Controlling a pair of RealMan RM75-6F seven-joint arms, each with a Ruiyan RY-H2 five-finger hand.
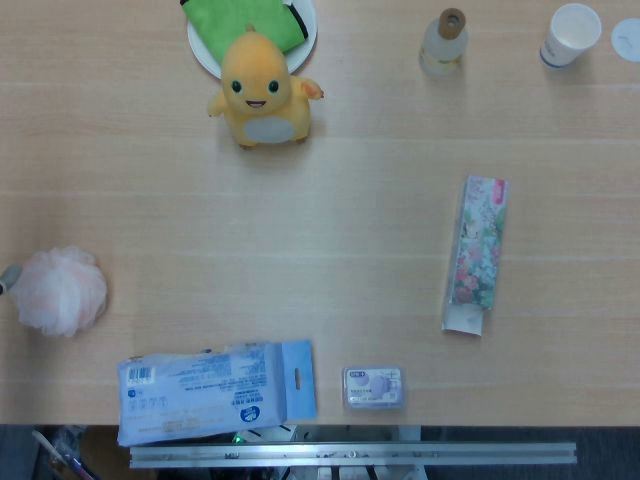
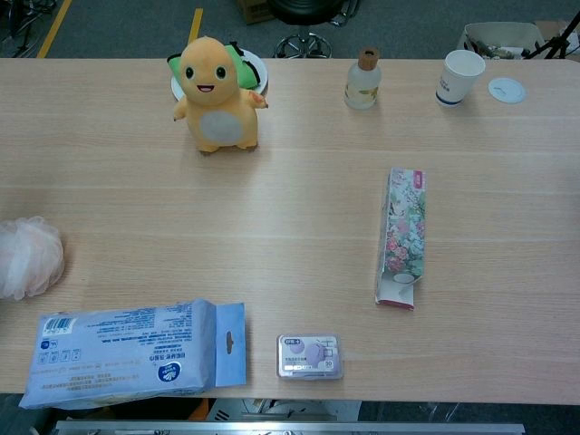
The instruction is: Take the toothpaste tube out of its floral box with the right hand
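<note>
The floral box lies flat on the wooden table right of centre, long axis running near to far. In the chest view the floral box has its near end flap open, and a pale shape shows inside the opening; I cannot tell whether it is the toothpaste tube. Only a tip of the left hand appears, at the head view's left edge.
An orange plush toy stands at the back in front of a white plate with green cloth. A small bottle and paper cup are at the back right. A pink bath pouf, blue wipes pack and small floss case lie near the front.
</note>
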